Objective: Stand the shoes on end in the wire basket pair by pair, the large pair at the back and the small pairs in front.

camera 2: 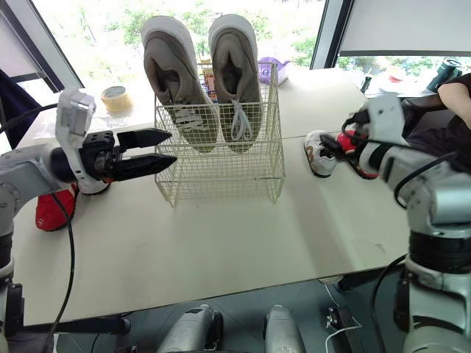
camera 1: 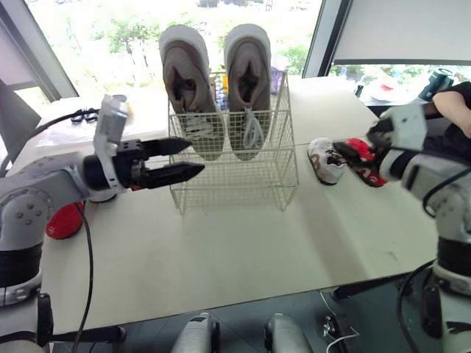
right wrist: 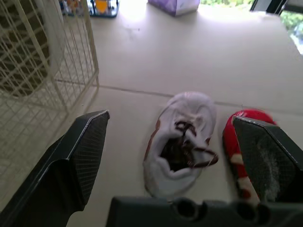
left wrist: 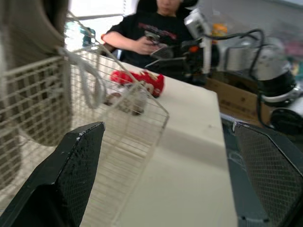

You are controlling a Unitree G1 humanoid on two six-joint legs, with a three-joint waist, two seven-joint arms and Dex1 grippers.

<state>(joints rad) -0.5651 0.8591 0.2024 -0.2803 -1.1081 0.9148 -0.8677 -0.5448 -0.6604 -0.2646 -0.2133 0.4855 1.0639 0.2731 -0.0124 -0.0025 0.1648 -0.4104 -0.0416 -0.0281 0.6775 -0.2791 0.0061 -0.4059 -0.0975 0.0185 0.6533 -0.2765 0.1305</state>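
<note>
Basket (camera 1: 234, 176) of white wire stands mid-counter (camera 1: 243, 257), toward 12 o'clock from the robot. In its back part two large beige shoes are on end, side by side, one (camera 1: 188, 88) at the 9 o'clock side and the other (camera 1: 249, 84) at the 3 o'clock side, both reaching well above the rim.

The left gripper (camera 1: 196, 157) is spread wide and holds nothing. It points toward 3 o'clock with its tips at the basket's 9 o'clock wall, and I cannot tell whether they touch the wire. Below that arm, at the basket's 8 o'clock, a red shoe (camera 2: 53, 213) lies on the counter.

At the basket's 3 o'clock lie a small white shoe (right wrist: 177, 142) and, just beside it, a second red shoe (left wrist: 142, 80). The right gripper (right wrist: 169, 117) hangs over these two, opened wide and empty.

A tape roll (camera 2: 115, 98) sits at 10 o'clock. A person (left wrist: 156, 28) in a black shirt is beyond the counter at 2 o'clock.
</note>
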